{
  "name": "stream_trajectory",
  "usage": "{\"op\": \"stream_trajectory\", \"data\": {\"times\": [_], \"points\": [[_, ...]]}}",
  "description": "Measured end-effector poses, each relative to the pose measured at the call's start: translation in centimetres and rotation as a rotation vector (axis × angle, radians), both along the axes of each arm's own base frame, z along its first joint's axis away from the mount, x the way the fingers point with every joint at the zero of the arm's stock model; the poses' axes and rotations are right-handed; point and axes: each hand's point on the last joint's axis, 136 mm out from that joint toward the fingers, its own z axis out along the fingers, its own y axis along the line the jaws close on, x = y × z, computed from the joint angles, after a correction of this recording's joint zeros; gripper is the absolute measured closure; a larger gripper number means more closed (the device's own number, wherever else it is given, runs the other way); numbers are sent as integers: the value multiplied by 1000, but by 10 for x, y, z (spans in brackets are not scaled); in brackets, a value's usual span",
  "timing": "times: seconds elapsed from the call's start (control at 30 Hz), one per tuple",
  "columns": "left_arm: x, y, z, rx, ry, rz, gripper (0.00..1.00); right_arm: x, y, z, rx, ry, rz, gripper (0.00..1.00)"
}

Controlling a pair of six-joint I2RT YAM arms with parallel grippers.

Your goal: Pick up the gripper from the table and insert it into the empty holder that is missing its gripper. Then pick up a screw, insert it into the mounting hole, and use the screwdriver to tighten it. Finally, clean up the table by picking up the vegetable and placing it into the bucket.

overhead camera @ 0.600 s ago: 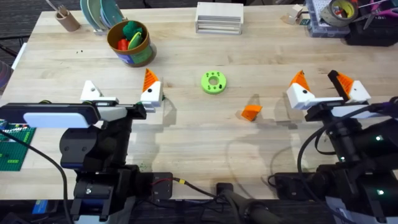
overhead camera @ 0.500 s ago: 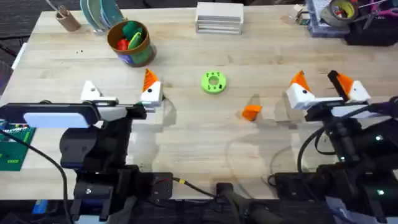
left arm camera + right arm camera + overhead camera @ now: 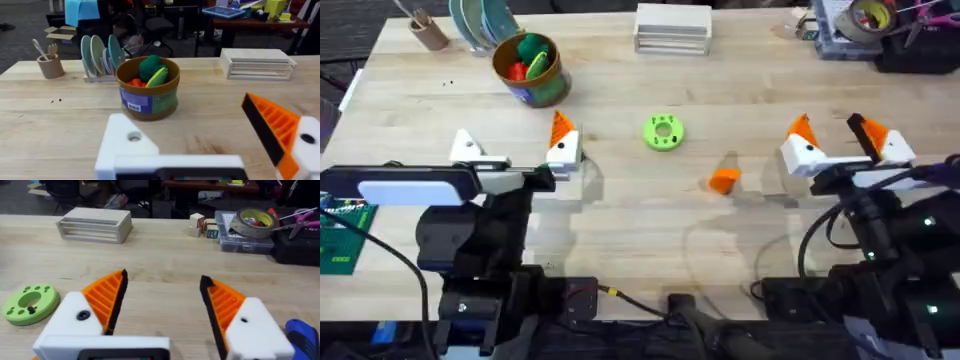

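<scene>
Orange gripper (image 3: 724,180) unmoved on the table (image 3: 620,215), left claw (image 3: 515,152) and right claw (image 3: 842,144) both still spread, empty.

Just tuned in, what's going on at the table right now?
Nothing is held. Both tools hang open over the near table: left tool lacks one orange pad, right tool has both. The loose gripper lies between them, near the green disc. The bucket at far left holds toy food.

Overhead looks down and forward over the table (image 3: 620,215); both low wrist views face its far edge.
</scene>
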Motion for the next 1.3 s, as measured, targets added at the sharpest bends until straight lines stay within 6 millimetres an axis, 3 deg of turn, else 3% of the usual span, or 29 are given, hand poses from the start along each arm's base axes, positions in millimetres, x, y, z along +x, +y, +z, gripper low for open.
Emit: {"op": "stream_trajectory", "data": {"times": [0.13, 0.27, 0.47, 0.67, 0.83, 1.0, 1.3], "points": [[-3, 0, -6, 1, 61, 0, 10, -1, 0, 1, 0, 13, 0, 57], [-12, 0, 7, 2, 137, -1, 10, -10, -1, 2, -1, 93, -5, 57], [-19, 0, 38, 8, 299, -2, 10, -25, -3, 40, -4, 188, -18, 56], [-11, 0, 39, 70, 552, -21, 9, -26, -4, 68, -6, 333, -21, 57], [7, 0, 33, 149, 682, -55, 8, -20, 0, 89, -1, 410, 0, 57], [18, 0, 7, 176, 798, -77, 8, -15, 5, 95, 9, 425, 30, 57], [4, 0, -58, 183, 1113, -115, 9, -16, 9, 94, 15, 431, 48, 55]]}}
